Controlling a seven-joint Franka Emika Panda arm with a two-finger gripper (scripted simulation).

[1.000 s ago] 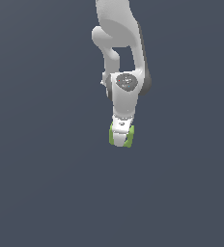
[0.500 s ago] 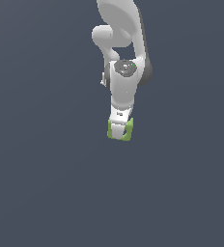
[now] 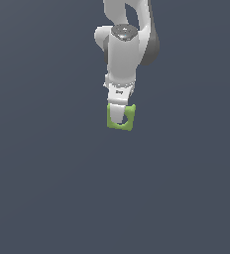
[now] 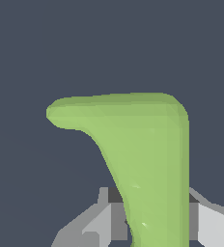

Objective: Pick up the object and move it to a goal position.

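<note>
Item: the object (image 3: 122, 119), a lime-green squarish block with rounded corners and a round hole, which I see at the tip of the gripper (image 3: 120, 117). In the wrist view the object (image 4: 147, 159) fills the middle, its edge wedged between the grey fingers (image 4: 208, 222), so I log the gripper as clamped on it. Arm (image 3: 124, 49): white, reaching down from the upper edge of the exterior view, wrist pointing toward the surface, one finger overlapping the block's hole. Surroundings: I see only a uniform dark grey-blue surface (image 3: 47, 188), flat, unmarked; whether the block touches it I cannot tell
</note>
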